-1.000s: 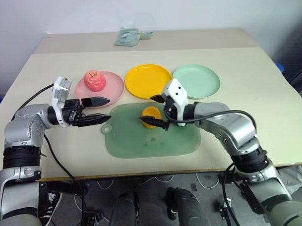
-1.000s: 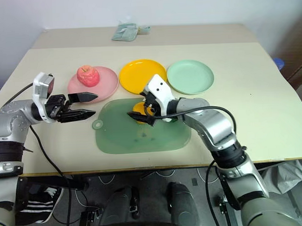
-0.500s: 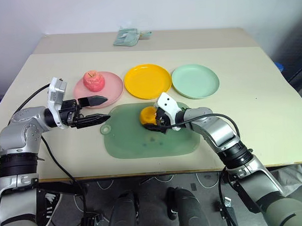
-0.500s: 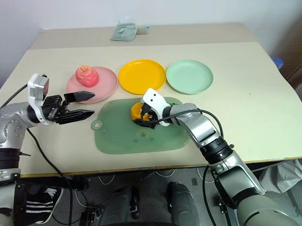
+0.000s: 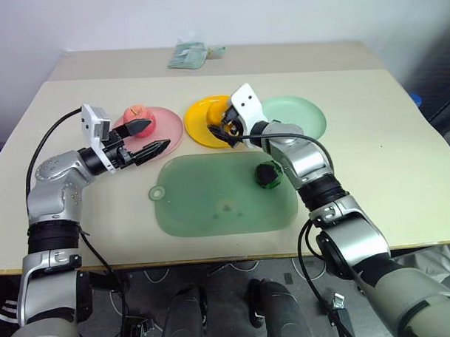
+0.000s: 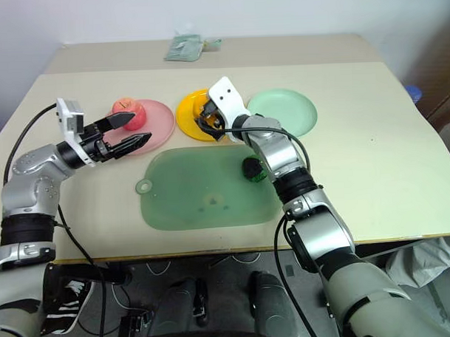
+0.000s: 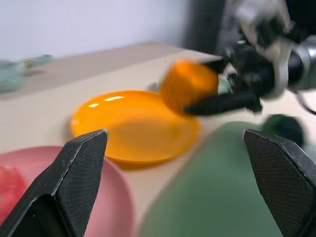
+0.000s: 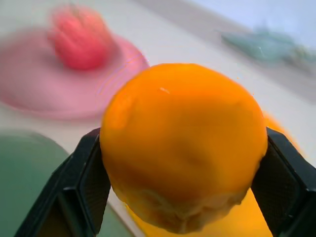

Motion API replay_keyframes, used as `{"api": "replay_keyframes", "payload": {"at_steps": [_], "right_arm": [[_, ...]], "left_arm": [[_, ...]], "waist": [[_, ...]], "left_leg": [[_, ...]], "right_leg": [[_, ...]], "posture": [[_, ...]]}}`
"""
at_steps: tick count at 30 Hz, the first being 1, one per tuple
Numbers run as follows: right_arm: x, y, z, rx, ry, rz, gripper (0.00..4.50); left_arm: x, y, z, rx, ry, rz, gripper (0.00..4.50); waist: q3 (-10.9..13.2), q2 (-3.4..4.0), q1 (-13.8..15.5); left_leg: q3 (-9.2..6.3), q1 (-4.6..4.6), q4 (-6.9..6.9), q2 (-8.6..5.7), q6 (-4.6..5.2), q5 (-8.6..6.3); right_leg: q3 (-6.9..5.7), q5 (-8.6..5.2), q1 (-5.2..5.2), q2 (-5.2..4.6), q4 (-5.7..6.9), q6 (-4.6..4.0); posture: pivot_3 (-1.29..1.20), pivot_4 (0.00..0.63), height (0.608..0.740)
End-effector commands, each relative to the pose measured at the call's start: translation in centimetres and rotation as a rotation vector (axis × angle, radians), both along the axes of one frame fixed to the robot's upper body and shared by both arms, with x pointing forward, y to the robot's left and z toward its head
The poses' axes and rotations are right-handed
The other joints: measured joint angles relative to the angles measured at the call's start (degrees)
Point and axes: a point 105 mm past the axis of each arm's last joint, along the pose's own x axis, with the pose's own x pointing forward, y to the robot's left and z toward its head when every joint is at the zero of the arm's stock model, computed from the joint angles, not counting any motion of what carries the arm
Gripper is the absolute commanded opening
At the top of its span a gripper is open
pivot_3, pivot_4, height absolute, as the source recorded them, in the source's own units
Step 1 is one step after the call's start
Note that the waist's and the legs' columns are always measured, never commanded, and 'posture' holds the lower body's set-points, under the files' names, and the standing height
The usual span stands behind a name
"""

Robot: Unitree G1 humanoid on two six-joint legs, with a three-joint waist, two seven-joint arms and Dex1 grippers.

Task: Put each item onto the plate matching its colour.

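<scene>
Change: a second ago the right pincer (image 5: 228,131) straddled the orange fruit (image 8: 183,145) on the green mat (image 5: 211,206); now it grips that fruit, raised, at the yellow plate (image 5: 201,119).
Also changed: lifting the fruit uncovered the dark green ball (image 5: 269,174), which lies on the mat at its 3 o'clock side.
Meaning: carry leg looks nearly done; release onto yellow is the step in hand. Ball would be the last item to sort.
Right pincer: closed on the orange fruit, one black finger on each flank, seen plainly in the right wrist view.
Fruit position: over the yellow plate; whether it hangs clear of the plate or brushes it I cannot tell from the head views.
Left pincer (image 5: 145,137): jaws wide apart, holding nothing, hanging over the 5 o'clock part of the pink plate (image 5: 168,127). It has swung in toward that plate over the last second.
Pink plate: holds the pink-red apple (image 5: 137,113), toward 10 o'clock on the plate. Colour matched, done.
Yellow plate: nothing resting on it yet, so far as I can see; middle of the row.
Mint plate (image 5: 304,115): bare; at 3 o'clock of the yellow plate, awaiting the ball.
Mat: on the tabletop (image 5: 402,162) at 6 o'clock of the plate row; carries the ball.
Clutter: crumpled pale green packet (image 5: 193,54) at the tabletop's 12 o'clock edge, well apart from the work.
</scene>
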Motion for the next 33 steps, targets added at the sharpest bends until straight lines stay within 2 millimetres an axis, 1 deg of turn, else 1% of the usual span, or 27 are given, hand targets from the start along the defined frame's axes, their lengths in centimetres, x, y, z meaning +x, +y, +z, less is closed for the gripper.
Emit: {"api": "replay_keyframes", "payload": {"at_steps": [1, 2, 4, 5, 9, 11, 12, 14, 15, 17, 18, 19, 21, 23, 25, 28, 30, 33], "right_arm": [[1.0, 0.7, 1.4, 0.063, -0.023, -0.012, 3.22], [1.1, 0.8, 1.2, 0.082, -0.003, -0.008, 3.22], [1.4, 0.8, 1.2, 0.102, 0.003, -0.021, 4.29], [1.4, 1.0, 1.3, 0.088, -0.012, -0.018, 4.47], [1.5, 1.3, 2.7, 0.105, -0.074, 0.000, 4.47], [1.4, 1.0, 3.5, 0.135, -0.097, 0.023, 4.47], [1.0, 1.0, 4.0, 0.175, -0.091, 0.068, 4.47], [-0.2, 0.6, 4.6, 0.215, -0.075, 0.183, 4.47], [-1.1, 0.3, 4.3, 0.204, -0.057, 0.249, 4.47], [-3.4, -0.9, 2.9, 0.123, -0.008, 0.361, 4.47], [-4.3, -1.9, 2.2, 0.093, 0.028, 0.384, 4.47], [-5.3, -2.7, 1.7, 0.077, 0.063, 0.399, 4.47], [-7.1, -4.3, 1.4, 0.053, 0.100, 0.423, 4.47], [-8.2, -5.9, 1.2, 0.037, 0.131, 0.391, 4.47], [-8.7, -7.2, 1.0, 0.011, 0.138, 0.342, 4.47], [-9.6, -9.5, 0.1, -0.031, 0.160, 0.269, 4.47], [-10.0, -10.4, -0.4, -0.028, 0.180, 0.232, 4.47], [-10.4, -11.2, -0.8, -0.014, 0.198, 0.190, 4.47]], "left_arm": [[0.6, 0.7, 1.6, -0.009, -0.072, 0.081, 4.50], [0.5, 0.8, 1.5, -0.010, -0.071, 0.087, 4.50], [0.3, 0.8, 1.2, -0.012, -0.058, 0.079, 4.50], [0.0, 0.6, 1.1, -0.015, -0.053, 0.064, 4.50], [-0.8, 0.3, 1.2, -0.030, -0.047, 0.021, 4.50], [-1.9, -0.2, 1.4, -0.037, -0.055, -0.053, 4.50], [-3.0, -0.8, 1.6, -0.070, -0.032, -0.135, 4.50], [-5.4, -1.9, 2.2, -0.147, 0.008, -0.304, 4.50], [-6.5, -2.4, 2.5, -0.175, 0.030, -0.379, 4.50], [-7.8, -2.8, 2.4, -0.198, 0.096, -0.458, 4.50], [-8.1, -3.0, 2.1, -0.183, 0.113, -0.481, 4.50], [-8.2, -3.1, 1.7, -0.168, 0.127, -0.489, 4.50], [-8.2, -3.4, 1.5, -0.165, 0.136, -0.513, 4.50], [-8.1, -3.7, 1.6, -0.179, 0.143, -0.534, 4.50], [-8.0, -3.9, 1.6, -0.178, 0.143, -0.551, 4.50], [-7.6, -4.2, 1.3, -0.159, 0.146, -0.569, 4.50], [-7.4, -4.2, 1.2, -0.154, 0.152, -0.577, 4.50], [-7.1, -4.2, 1.2, -0.152, 0.153, -0.590, 4.50]], "waist": [[0.00, 0.01, -0.04], [0.01, 0.02, -0.12], [0.02, 0.03, -0.19], [0.02, 0.03, -0.22], [0.02, 0.03, -0.29], [0.02, 0.03, -0.24], [0.02, 0.04, -0.16], [0.03, 0.05, -0.17], [0.03, 0.05, -0.05], [0.03, 0.05, 0.40], [0.02, 0.04, 0.60], [0.02, 0.04, 0.72], [0.04, 0.08, 0.57], [0.05, 0.09, 0.28], [0.05, 0.09, -0.05], [0.05, 0.09, 0.24], [0.05, 0.09, 0.38], [0.05, 0.09, 0.35]], "left_leg": [[0.01, -0.02, -0.02, 0.01, -0.01, 0.00], [0.02, -0.01, -0.04, 0.02, -0.01, 0.01], [0.05, -0.01, -0.07, 0.03, -0.01, 0.01], [0.05, 0.00, -0.07, 0.03, -0.01, 0.01], [0.06, 0.00, -0.08, 0.05, -0.01, 0.01], [0.06, 0.00, -0.08, 0.06, -0.02, 0.01], [0.05, 0.00, -0.08, 0.05, -0.02, 0.01], [0.05, -0.01, -0.08, 0.06, -0.03, 0.01], [0.06, 0.00, -0.08, 0.07, -0.03, 0.01], [-0.01, -0.01, -0.09, 0.08, -0.03, 0.01], [-0.04, 0.00, -0.08, 0.09, -0.03, 0.01], [-0.08, 0.02, -0.07, 0.07, -0.02, 0.01], [-0.08, 0.06, -0.02, 0.01, -0.03, 0.01], [-0.04, 0.05, 0.00, 0.02, -0.05, 0.02], [0.02, 0.11, 0.00, 0.08, -0.08, 0.04], [-0.01, 0.16, -0.06, 0.12, -0.10, 0.05], [-0.02, 0.16, -0.09, 0.12, -0.10, 0.05], [0.01, 0.09, -0.09, 0.10, -0.10, 0.04]], "right_leg": [[0.00, 0.00, -0.03, 0.01, 0.00, 0.00], [0.01, 0.00, -0.03, 0.01, 0.00, 0.00], [0.03, 0.01, -0.04, 0.01, 0.01, 0.01], [0.03, 0.01, -0.04, 0.01, 0.01, 0.01], [0.04, 0.01, -0.04, 0.00, 0.01, 0.01], [0.04, 0.01, -0.04, 0.00, 0.01, 0.01], [0.04, 0.01, -0.04, -0.02, 0.01, 0.01], [0.04, 0.01, -0.04, -0.02, -0.01, 0.01], [0.08, 0.01, -0.04, -0.02, 0.01, 0.01], [0.07, 0.00, 0.00, -0.02, -0.01, 0.02], [0.07, 0.00, 0.03, -0.02, -0.02, 0.02], [0.07, -0.01, 0.07, -0.04, -0.03, 0.02], [0.06, -0.02, 0.11, -0.05, -0.05, 0.01], [0.07, -0.03, 0.08, -0.03, -0.06, -0.01], [0.08, -0.02, 0.05, 0.03, -0.02, -0.03], [0.08, -0.07, 0.05, 0.14, 0.01, -0.12], [0.07, -0.09, 0.05, 0.15, -0.01, -0.13], [0.08, -0.09, 0.01, 0.13, -0.04, -0.13]], "posture": [[0.00, 0.150, 0.740], [0.00, 0.150, 0.740], [0.00, 0.150, 0.740], [0.00, 0.150, 0.740], [0.00, 0.150, 0.740], [0.00, 0.150, 0.740], [0.00, 0.150, 0.740], [0.00, 0.150, 0.740], [0.00, 0.150, 0.740], [0.00, 0.150, 0.740], [0.00, 0.150, 0.740], [0.00, 0.150, 0.740], [0.00, 0.150, 0.740], [0.00, 0.150, 0.740], [0.00, 0.150, 0.740], [0.00, 0.150, 0.740], [0.00, 0.150, 0.740], [0.00, 0.150, 0.740]]}}
